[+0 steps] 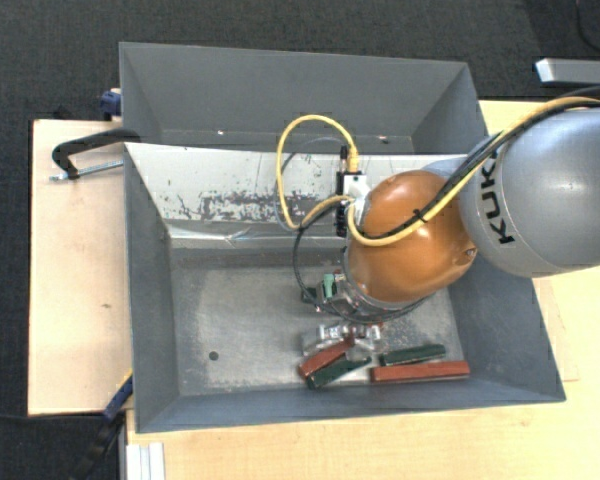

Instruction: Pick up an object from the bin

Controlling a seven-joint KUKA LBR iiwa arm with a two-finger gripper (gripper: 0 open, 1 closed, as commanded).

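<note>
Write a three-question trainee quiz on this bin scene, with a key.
1. True or false: the pincer is down inside the bin, right by the flat sticks.
2. Where do the flat sticks lie? A) by the wall at the view's bottom, right of the middle; B) in the far left corner; C) outside the bin.
3. Fill in: the long stick nearest the right wall is ____ in colour.
Key: 1 true; 2 A; 3 red.
</note>
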